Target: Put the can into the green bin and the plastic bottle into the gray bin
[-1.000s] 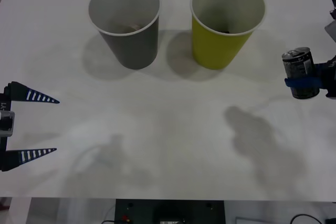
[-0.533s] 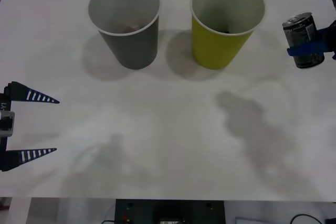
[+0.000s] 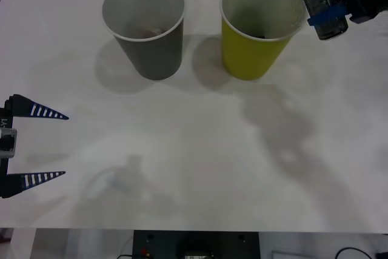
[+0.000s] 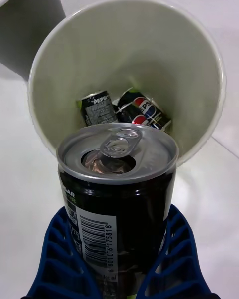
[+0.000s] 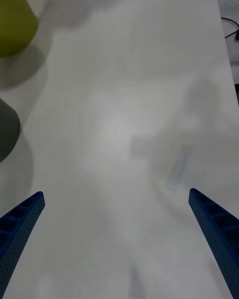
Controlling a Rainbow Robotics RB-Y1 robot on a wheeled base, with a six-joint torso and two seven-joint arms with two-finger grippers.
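The right gripper holds the can in the air just beside the green bin, at rim height on the side away from the gray bin, its blue fingers clenched around the can's lower body. From the wrist, the can's open top sits at the near edge of the green bin's mouth, where three cans already lie at the bottom. The risk from here is plain: the can is not yet over the opening, so a release now would likely drop it on the rim or onto the tabletop. A low approach could also knock the light paper bin over. The left gripper waits on the gray bin's side, fingers spread and empty.
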